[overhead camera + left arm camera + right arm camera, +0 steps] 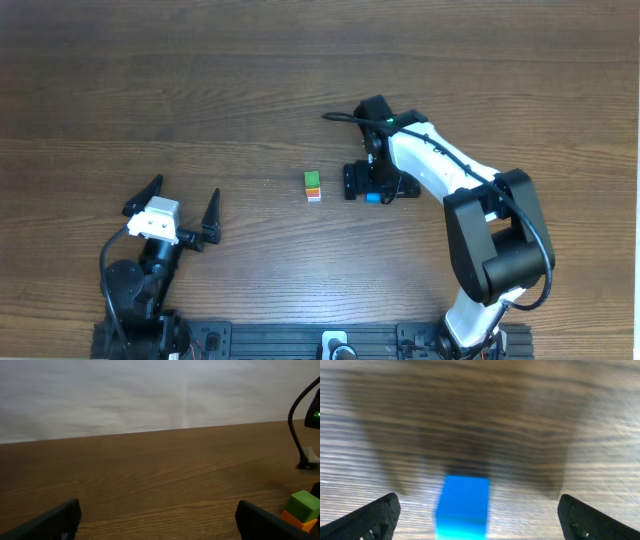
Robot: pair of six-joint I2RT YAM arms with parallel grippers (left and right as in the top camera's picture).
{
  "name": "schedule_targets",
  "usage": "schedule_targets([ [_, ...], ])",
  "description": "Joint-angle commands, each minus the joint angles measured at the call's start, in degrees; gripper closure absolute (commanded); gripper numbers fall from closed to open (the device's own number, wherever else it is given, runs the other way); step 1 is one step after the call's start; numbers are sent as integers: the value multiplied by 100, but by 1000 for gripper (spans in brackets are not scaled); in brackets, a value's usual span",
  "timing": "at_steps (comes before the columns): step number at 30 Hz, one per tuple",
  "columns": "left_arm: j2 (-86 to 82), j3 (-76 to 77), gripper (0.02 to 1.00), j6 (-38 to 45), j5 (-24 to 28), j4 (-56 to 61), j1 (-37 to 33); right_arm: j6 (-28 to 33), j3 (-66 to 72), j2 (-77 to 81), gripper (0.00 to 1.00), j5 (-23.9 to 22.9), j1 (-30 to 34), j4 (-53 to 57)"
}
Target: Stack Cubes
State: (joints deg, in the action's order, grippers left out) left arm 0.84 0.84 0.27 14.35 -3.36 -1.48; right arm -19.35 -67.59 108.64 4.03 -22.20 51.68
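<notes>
Two-cube stack (313, 186) stands just left of the lone cube (373, 197).

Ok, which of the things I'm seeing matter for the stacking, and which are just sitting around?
Job:
- blue cube, between the fingers of the open right tool
- green cube, on top of the orange cube

Not in play:
- left tool, open, apart from the cubes
- wooden table

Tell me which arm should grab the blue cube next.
Right. The right arm has open jaws either side of the blue cube, beside the green-on-orange stack; the left arm sits back near its base, farther away.
</notes>
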Motion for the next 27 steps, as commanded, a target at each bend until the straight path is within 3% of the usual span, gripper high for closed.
schedule_targets([
  [1, -50, -50, 18, 98, -48, 31, -31, -162, 22, -201, 51, -20, -81, -52],
  [5, -50, -50, 18, 98, -48, 31, -31, -205, 22, -201, 169, -90, -90, -55],
  [13, -50, -50, 18, 98, -50, 31, -31, -249, 22, -201, 531, -109, -90, -50],
  [27, -50, -50, 18, 98, -48, 31, -31, -289, 22, -203, 733, -109, -90, -50],
])
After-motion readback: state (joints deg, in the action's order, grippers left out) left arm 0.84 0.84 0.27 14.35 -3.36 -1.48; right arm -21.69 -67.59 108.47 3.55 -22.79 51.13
